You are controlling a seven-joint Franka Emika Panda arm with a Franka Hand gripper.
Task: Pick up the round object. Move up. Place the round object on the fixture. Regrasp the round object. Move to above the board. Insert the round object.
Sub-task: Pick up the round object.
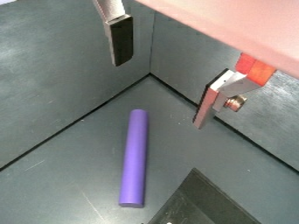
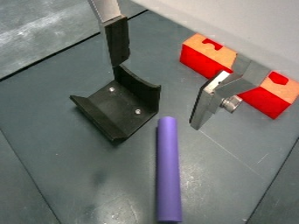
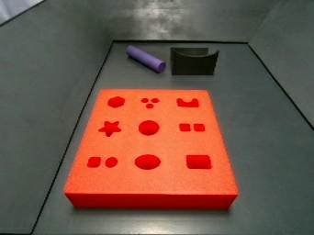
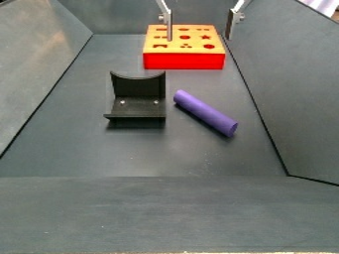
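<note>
Purple and smooth, the round peg (image 2: 170, 171) lies flat on the dark grey floor just beside the fixture (image 2: 119, 108), not touching it in either wrist view, with nothing holding it. The pincer (image 2: 163, 74) hangs above, its two flat silver fingers (image 1: 121, 39) with dark pads spread wide and empty; in a side view only the fingertips (image 4: 166, 17) show at the upper edge, over the far end of the enclosure near the board (image 4: 184, 48).

Risks, as a judgement: the peg is a slim cylinder on a slick, faintly glossy surface, so a descent that meets it off-centre could set it rolling toward the fixture or the sloped wall. Its long axis lies at an angle to the line between the fingers, and closing without squaring up the wrist could twist it or pinch it near one end, leaving it drooping in the grip. The fixture, close alongside, could catch a lowered finger.

The fixture is a matt black block with a curved cradle and two small screw heads. The board (image 3: 150, 142) is a thick, bright red-orange slab with star, round, square and hexagonal cut-outs, well apart from the peg (image 3: 147, 58).
</note>
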